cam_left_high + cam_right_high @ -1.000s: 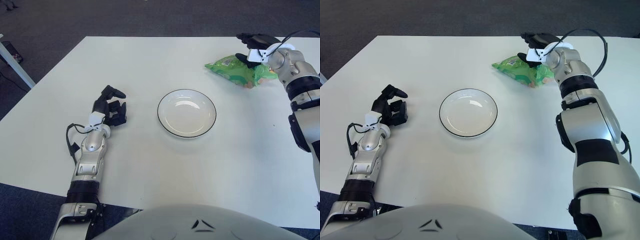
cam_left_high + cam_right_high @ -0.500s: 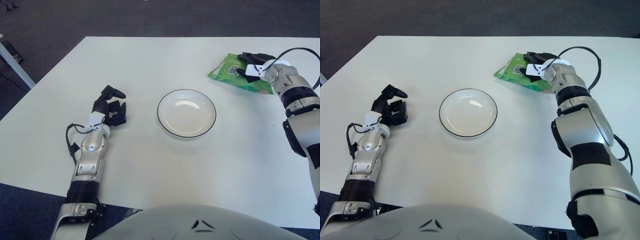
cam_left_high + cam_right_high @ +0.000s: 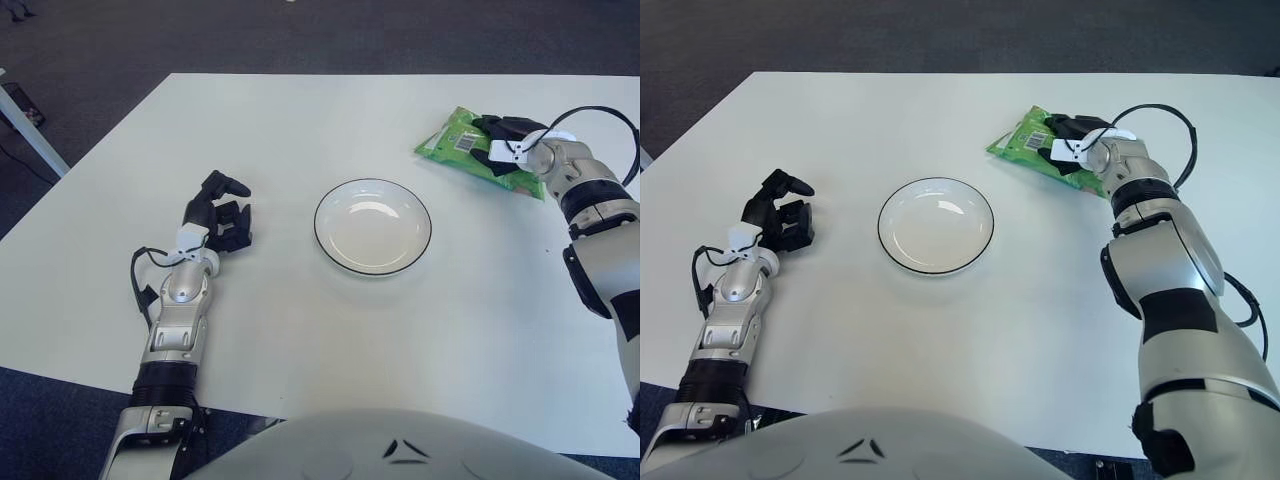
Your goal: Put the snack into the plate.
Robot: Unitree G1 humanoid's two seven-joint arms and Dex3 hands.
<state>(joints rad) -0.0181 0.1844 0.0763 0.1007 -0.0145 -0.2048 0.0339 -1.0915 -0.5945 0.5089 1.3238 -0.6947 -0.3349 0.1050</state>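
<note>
A green snack bag [image 3: 455, 148] lies at the far right of the white table [image 3: 300, 330]. My right hand [image 3: 506, 143] is on the bag's right end, black fingers over its top and thumb below, closed on it. Part of the bag is hidden under the hand. The white plate [image 3: 320, 235] with a dark rim stands in the middle of the table, left of the bag and nearer to me, with nothing in it. My left hand [image 3: 222, 213] shows left of the plate, fingers curled, holding nothing.
Dark carpet surrounds the table beyond its far edge [image 3: 380, 75] and left edge. A white furniture leg [image 3: 28, 122] stands off the table at the upper left. My torso [image 3: 400, 445] fills the bottom of the view.
My right hand came down from above the bag and closed on its right end. The bag turned and shifted slightly. The left hand and the plate stayed put.
</note>
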